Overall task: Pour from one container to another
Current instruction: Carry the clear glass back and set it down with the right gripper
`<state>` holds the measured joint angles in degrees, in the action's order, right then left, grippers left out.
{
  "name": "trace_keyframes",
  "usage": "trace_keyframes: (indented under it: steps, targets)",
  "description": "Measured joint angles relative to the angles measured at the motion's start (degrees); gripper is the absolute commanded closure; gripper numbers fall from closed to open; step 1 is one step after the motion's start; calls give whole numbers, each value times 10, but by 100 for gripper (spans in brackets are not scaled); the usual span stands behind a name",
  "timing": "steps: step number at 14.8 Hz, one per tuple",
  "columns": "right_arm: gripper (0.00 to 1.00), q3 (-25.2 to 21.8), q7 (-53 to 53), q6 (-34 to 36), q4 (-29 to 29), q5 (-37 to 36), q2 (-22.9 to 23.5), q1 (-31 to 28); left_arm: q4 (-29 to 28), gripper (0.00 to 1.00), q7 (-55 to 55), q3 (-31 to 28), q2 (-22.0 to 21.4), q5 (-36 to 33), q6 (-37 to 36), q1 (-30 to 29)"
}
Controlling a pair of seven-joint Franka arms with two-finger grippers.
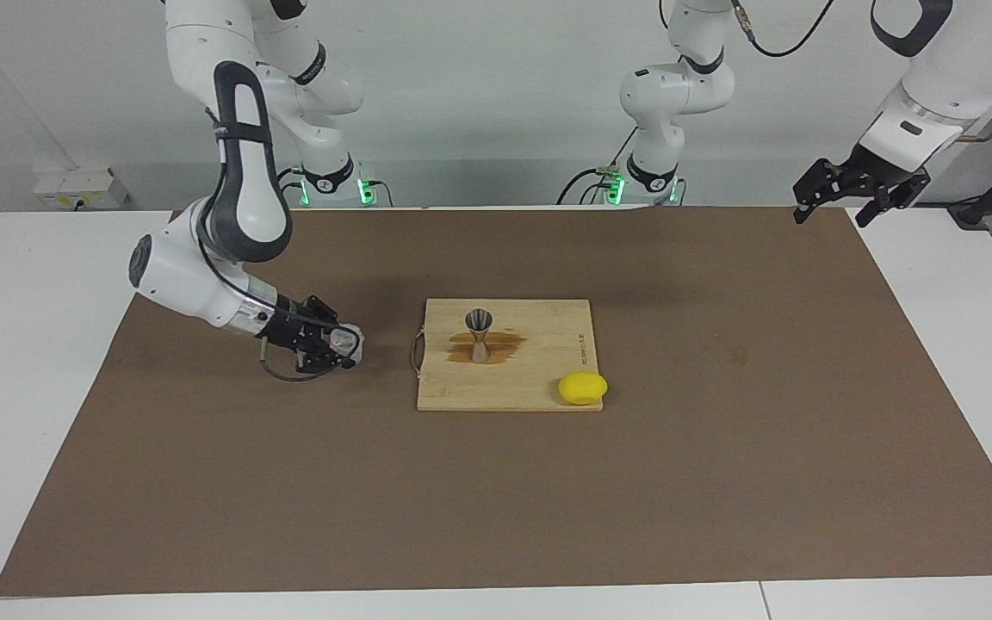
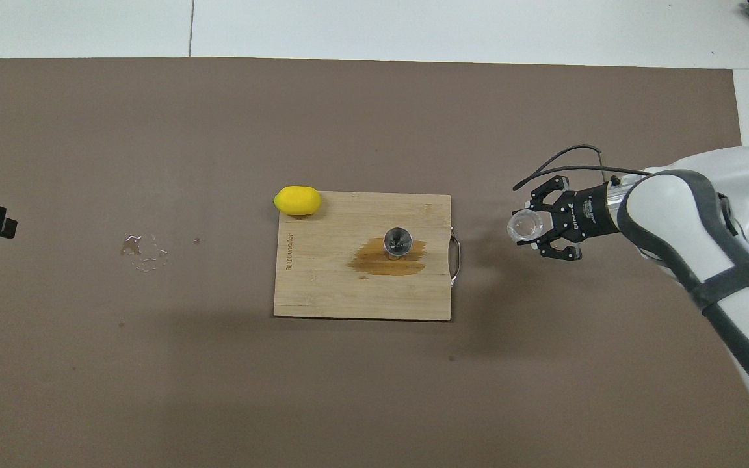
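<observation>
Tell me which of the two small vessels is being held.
The clear glass tumbler, gripped by the right gripper above the mat; the metal jigger stands free on the board.

Clear glass tumbler, shiny metal jigger, wooden board

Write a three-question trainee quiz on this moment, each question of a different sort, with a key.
1. True or false: the jigger stands upright on the cutting board.
2. What does the right claw hold?
A. the lemon
B. the glass tumbler
C. nothing
3. Fill in: the dark wet patch lies on the board around the foot of the ____.

Key
1. True.
2. B; it is over the brown mat, toward the right arm's end of the table. The left claw waits, open, over the mat's edge at its own end.
3. jigger.
</observation>
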<state>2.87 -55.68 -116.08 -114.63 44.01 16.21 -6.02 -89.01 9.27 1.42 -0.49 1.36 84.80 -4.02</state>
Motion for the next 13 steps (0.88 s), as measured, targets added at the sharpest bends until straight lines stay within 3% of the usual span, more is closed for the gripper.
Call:
trace_keyframes:
  steps: [4,5,6,7,10,13]
  targets:
    - [100,0,83,24,1,16,50,-61,0,0,-23,-17,0,-1,7,17]
    - [96,0,91,25,1,17,57,-67,0,0,-25,-18,0,-1,7,18]
    - [83,0,94,25,1,18,60,-70,0,0,-26,-18,0,-1,7,19]
    - [56,0,95,25,1,18,62,-70,-1,0,-26,-19,0,-1,7,20]
    - [0,1,95,25,-1,18,62,-70,-1,0,-27,-20,0,-2,7,21]
    - [0,0,95,24,-3,18,62,-70,-1,0,-27,-24,0,-2,7,22]
